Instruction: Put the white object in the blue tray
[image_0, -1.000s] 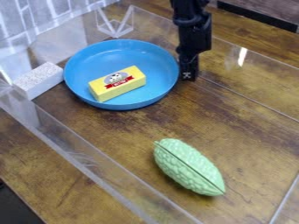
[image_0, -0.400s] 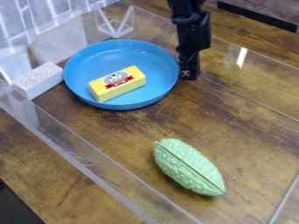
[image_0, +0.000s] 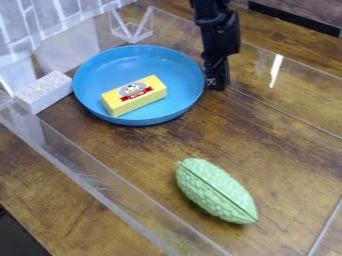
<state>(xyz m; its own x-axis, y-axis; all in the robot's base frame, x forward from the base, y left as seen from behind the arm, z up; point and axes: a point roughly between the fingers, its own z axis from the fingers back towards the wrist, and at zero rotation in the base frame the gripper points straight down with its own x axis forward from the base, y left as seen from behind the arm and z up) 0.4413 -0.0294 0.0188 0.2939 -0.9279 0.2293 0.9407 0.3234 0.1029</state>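
Observation:
The white object (image_0: 44, 91), a small whitish speckled block, lies on the table at the far left, just outside the blue tray's left rim. The blue tray (image_0: 94, 70) is a wide round dish at upper left, and a yellow bar (image_0: 134, 95) with a red-and-white label lies inside it. My gripper (image_0: 215, 83) hangs from the black arm at the top, pointing down just off the tray's right rim. Its fingers are shut with nothing between them, far from the white block.
A green ridged pod-shaped object (image_0: 217, 190) lies at lower right on the wooden table. Clear acrylic walls border the work area along the left and front edges (image_0: 80, 160). A clear stand sits behind the tray (image_0: 131, 28).

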